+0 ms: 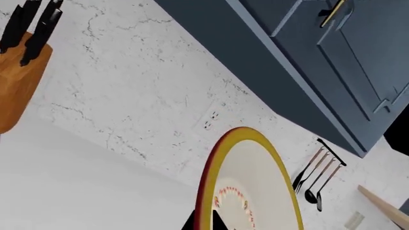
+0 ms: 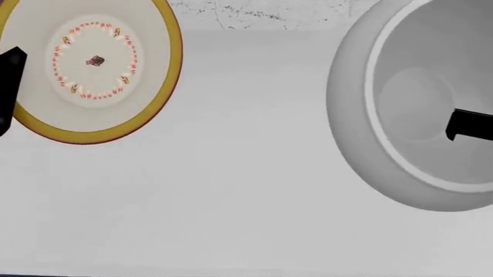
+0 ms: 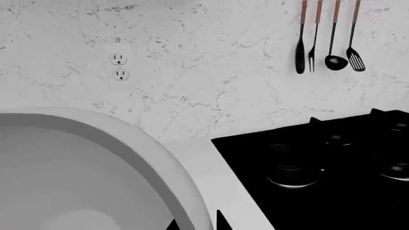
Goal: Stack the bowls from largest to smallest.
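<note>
Two bowls held up, one in each gripper, above a white counter.

Item 1: shallow white bowl with yellow rim (image 2: 92, 66), red-dotted ring inside, at the head view's upper left; left gripper (image 2: 8, 86) clamped on its rim at the left edge, one black finger lying over the rim. The left wrist view showed the same bowl edge-on, tilted, before a marble backsplash (image 1: 141, 96), with a knife block (image 1: 19, 76) and blue cabinet (image 1: 332, 62) in the background. Item 2: round-bellied pale grey bowl (image 2: 362, 144), at the right, mouth tipped toward the camera; right gripper (image 2: 466, 124) closed over its rim, one finger inside. The right wrist view showed a black cooktop (image 3: 319, 167), hanging utensils (image 3: 329, 38) and a wall outlet (image 3: 118, 67). The two bowls were well apart, with bare counter (image 2: 231, 190) between them.
</note>
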Motion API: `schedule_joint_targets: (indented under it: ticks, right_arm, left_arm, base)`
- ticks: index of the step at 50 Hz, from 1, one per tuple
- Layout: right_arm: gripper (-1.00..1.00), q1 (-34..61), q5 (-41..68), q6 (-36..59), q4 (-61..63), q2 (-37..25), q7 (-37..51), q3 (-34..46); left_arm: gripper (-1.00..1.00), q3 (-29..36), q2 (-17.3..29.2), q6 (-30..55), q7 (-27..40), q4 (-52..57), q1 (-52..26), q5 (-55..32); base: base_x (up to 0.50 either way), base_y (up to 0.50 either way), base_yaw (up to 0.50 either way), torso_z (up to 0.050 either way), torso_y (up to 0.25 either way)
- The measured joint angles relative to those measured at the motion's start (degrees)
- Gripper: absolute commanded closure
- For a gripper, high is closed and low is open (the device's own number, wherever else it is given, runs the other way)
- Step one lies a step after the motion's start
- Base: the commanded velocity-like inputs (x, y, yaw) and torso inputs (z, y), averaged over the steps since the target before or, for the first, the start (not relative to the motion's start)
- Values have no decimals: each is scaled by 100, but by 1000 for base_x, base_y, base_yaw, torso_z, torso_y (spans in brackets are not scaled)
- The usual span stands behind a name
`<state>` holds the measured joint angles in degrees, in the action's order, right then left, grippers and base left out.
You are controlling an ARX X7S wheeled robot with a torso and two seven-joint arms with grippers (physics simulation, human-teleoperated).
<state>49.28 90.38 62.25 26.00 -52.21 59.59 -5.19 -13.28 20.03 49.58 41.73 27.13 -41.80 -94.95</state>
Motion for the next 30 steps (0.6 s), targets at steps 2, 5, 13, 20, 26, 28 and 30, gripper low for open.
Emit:
schedule_joint_targets:
  ticks: [2, 5, 13, 20, 26, 28, 30]
  right_arm:
    - [100, -23, -4, -15, 4, -3, -9, -16]
    - [100, -44, -4, -33, 6, -7, -17, -31]
    - [100, -66, 15, -59, 7, -24, -14, -45]
    - [100, -85, 33, -83, 14, -26, -4, -48]
    - [100, -115, 77, -100, 37, -46, 23, -71]
    - [100, -139, 96, -109, 52, -57, 34, -90]
    - [100, -157, 115, -116, 65, -67, 45, -104]
  left_arm:
    - [100, 8, -3, -7, 4, 1, 0, -5]
    - [100, 23, -10, -18, 9, -1, -2, -9]
    - [100, 54, -25, -50, 24, -12, -11, -34]
    - [100, 52, -13, -80, 40, -8, -6, -75]
    - [100, 54, -4, -102, 50, -3, 3, -104]
    - [100, 55, -2, -109, 52, 0, 5, -113]
    - [100, 56, 0, -116, 53, 2, 6, -121]
  base:
    - [1, -500, 0, 0, 0]
    - [1, -500, 0, 0, 3]
    - [1, -500, 0, 2, 0]
    - [1, -500, 0, 0, 1]
    - [1, -500, 0, 0, 0]
    - [1, -500, 0, 0, 0]
    - [1, -500, 0, 0, 0]
